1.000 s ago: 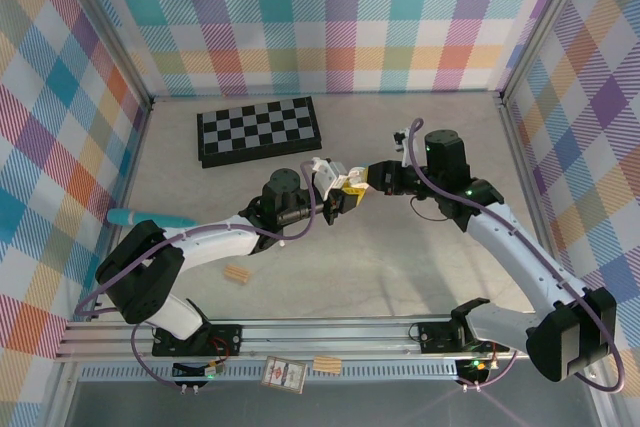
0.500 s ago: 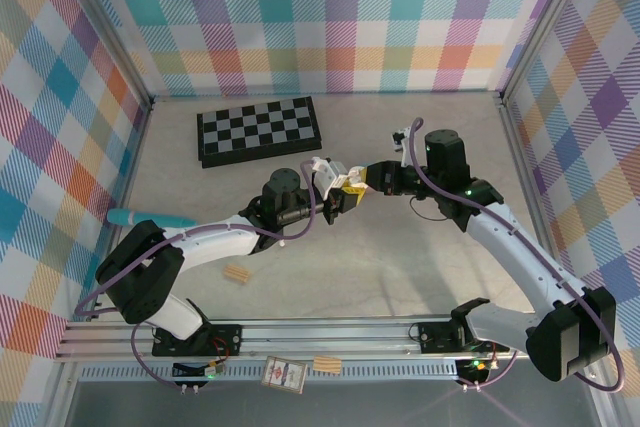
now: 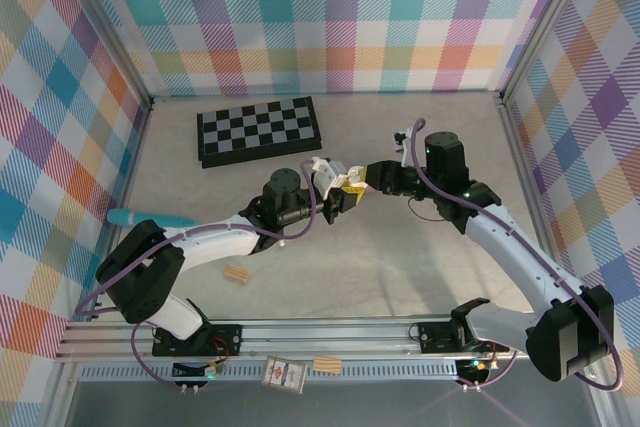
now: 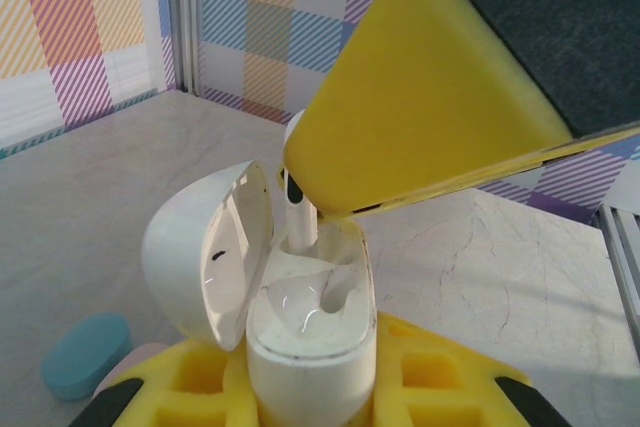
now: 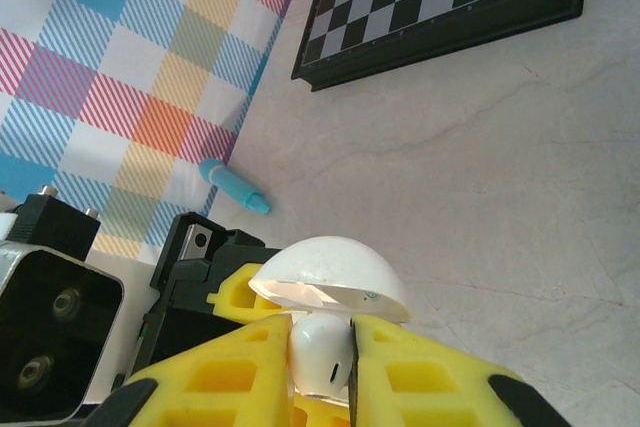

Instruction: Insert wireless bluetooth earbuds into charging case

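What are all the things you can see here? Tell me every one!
Chessboard: 1, black and white, at the back of the table.
Marker: 1, teal, lying by the left wall.
Blocks: 2, tan wood, one on the table, one on the front rail.
Card: 1, white with red, on the front rail.
Oval: 1, blue, on the table below the case.
Case: 1, white, lid open, held up mid-table.
Earbud: 1, white, stem going into the case.
Left pincer: yellow pads, shut on the case.
Right pincer: yellow pads, shut on the earbud.
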Controlling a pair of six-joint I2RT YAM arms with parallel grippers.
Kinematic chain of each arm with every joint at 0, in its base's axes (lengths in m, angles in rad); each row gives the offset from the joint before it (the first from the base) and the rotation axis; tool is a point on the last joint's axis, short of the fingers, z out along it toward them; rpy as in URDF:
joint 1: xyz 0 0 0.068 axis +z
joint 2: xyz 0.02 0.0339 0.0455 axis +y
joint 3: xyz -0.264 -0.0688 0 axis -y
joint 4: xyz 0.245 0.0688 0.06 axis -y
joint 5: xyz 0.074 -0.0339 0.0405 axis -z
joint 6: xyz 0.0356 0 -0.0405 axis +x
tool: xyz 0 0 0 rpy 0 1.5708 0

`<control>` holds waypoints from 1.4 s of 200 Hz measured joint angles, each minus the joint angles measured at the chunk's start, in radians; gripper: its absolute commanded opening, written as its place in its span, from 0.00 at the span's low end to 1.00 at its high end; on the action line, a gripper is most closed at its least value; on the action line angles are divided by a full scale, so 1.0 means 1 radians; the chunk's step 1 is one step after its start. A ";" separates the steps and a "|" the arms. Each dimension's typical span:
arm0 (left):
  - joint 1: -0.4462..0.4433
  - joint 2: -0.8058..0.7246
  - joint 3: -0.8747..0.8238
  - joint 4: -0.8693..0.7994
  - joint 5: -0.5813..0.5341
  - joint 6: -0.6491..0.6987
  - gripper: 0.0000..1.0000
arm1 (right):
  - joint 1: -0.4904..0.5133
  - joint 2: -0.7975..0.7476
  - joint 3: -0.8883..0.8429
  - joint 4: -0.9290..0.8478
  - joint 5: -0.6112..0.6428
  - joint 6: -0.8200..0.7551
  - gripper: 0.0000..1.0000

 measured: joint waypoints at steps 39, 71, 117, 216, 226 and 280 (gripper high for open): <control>0.000 0.000 0.000 0.002 -0.006 0.001 0.13 | 0.000 0.000 -0.001 0.005 0.004 0.026 0.22; 0.000 0.007 -0.012 0.039 -0.009 0.001 0.13 | 0.001 0.000 -0.001 0.003 0.013 0.042 0.24; -0.001 0.015 -0.042 0.109 -0.010 0.005 0.13 | 0.005 -0.003 -0.001 -0.003 0.013 0.048 0.23; -0.003 0.041 -0.060 0.237 -0.009 0.052 0.13 | 0.003 -0.029 0.001 0.014 -0.007 0.052 0.21; -0.003 0.041 -0.060 0.241 -0.010 0.055 0.13 | 0.003 -0.029 0.001 0.019 -0.010 0.055 0.20; -0.003 0.041 -0.060 0.262 -0.010 0.070 0.13 | -0.002 -0.039 0.001 0.025 -0.022 0.066 0.20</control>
